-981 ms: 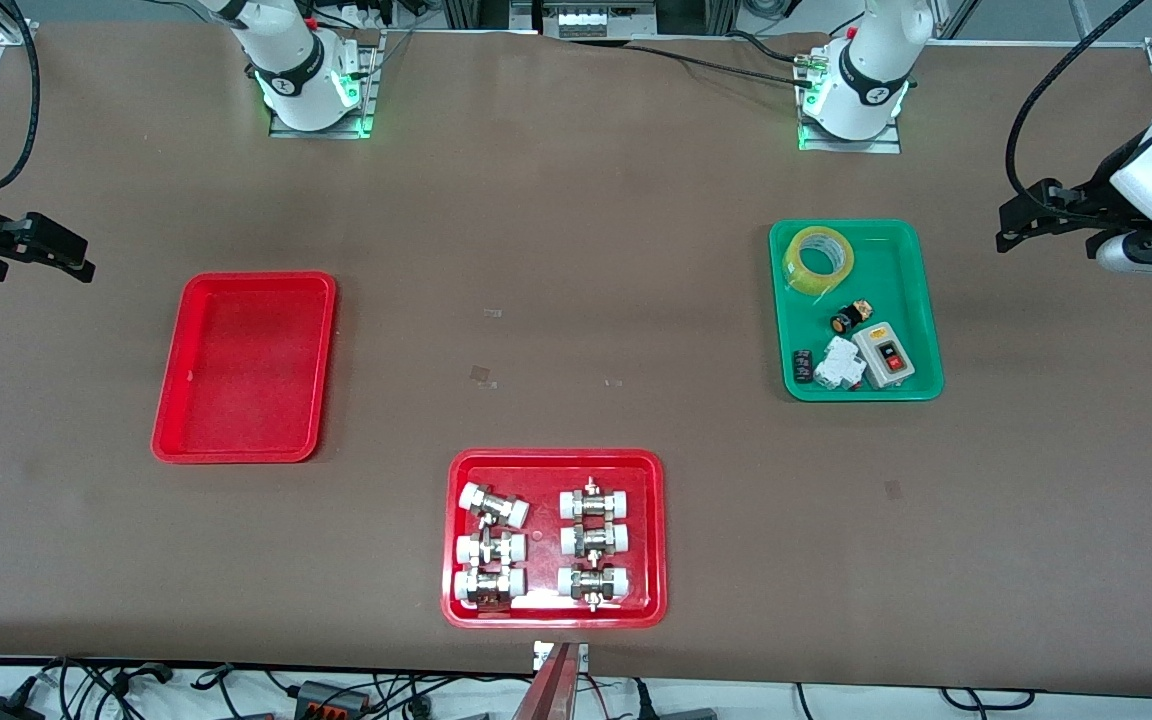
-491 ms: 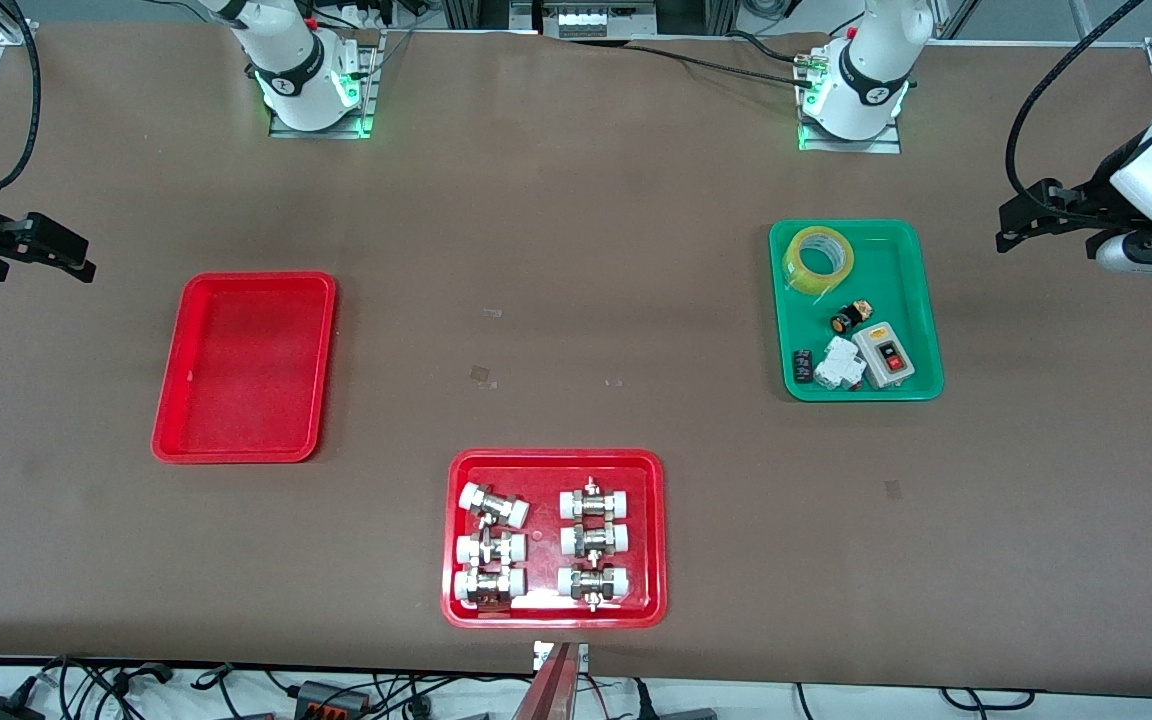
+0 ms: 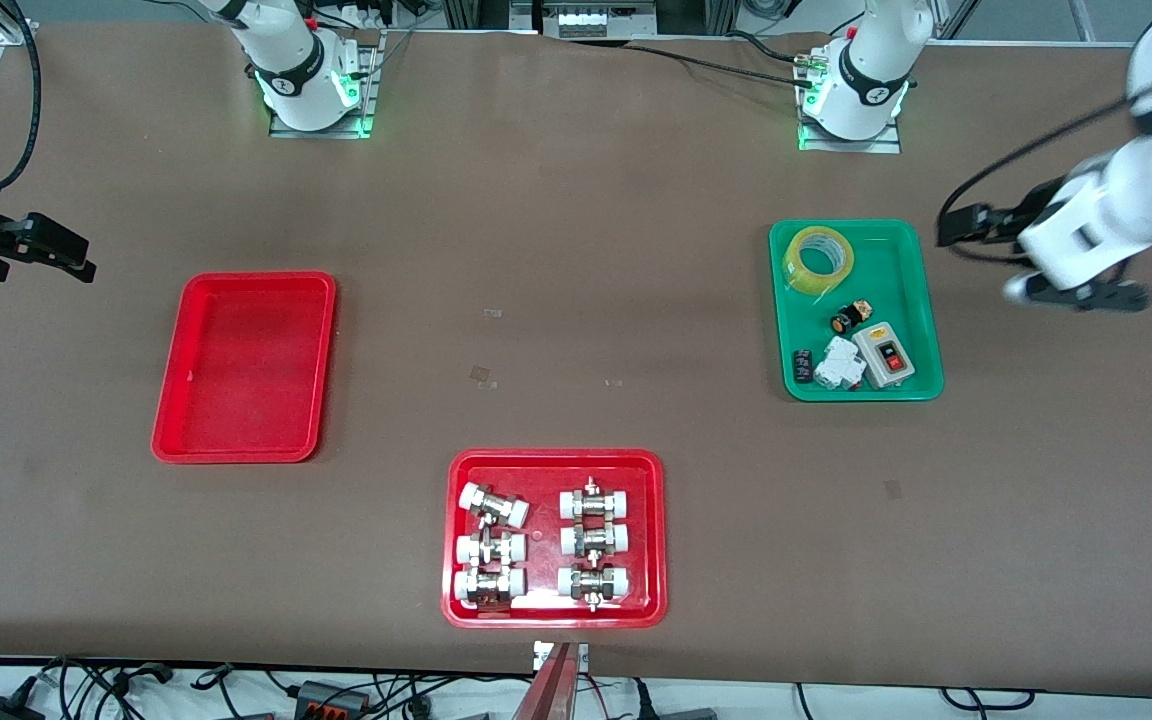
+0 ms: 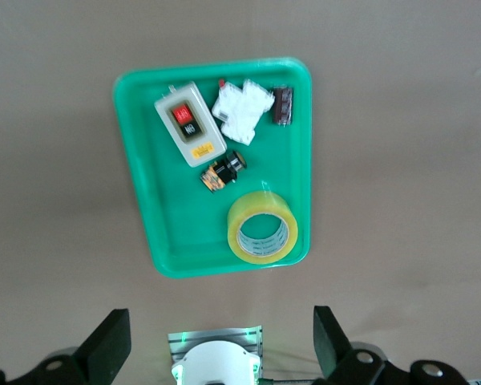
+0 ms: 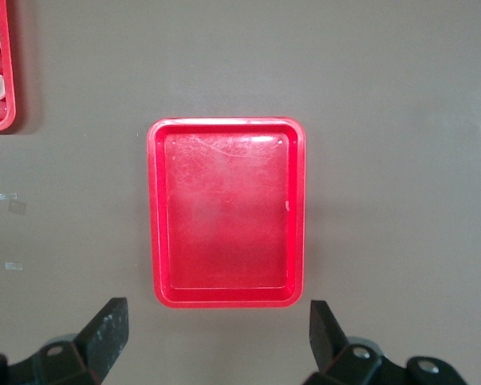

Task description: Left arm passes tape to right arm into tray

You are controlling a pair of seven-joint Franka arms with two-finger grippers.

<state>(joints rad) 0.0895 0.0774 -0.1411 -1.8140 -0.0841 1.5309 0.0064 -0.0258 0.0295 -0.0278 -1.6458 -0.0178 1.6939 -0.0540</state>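
Observation:
The tape (image 3: 796,266), a translucent yellow roll, lies in the green tray (image 3: 926,300), in the corner nearest the robot bases. It also shows in the left wrist view (image 4: 244,215). My left gripper (image 3: 976,228) is open and empty, up in the air beside the green tray toward the left arm's end of the table; its own view (image 4: 222,349) looks down on that tray (image 4: 136,192). The plain red tray (image 3: 246,370) lies empty toward the right arm's end. My right gripper (image 3: 46,245) waits open and empty high by that tray (image 5: 224,216).
The green tray also holds a grey switch box (image 3: 884,355), a white breaker (image 3: 841,365) and small black parts. A red tray of white-capped metal fittings (image 3: 456,540) sits near the front camera's edge, mid-table. Both arm bases stand along the table's back edge.
My left arm has swung in from the table's end toward the green tray and dropped lower. The right arm, the tape and the trays have not moved.

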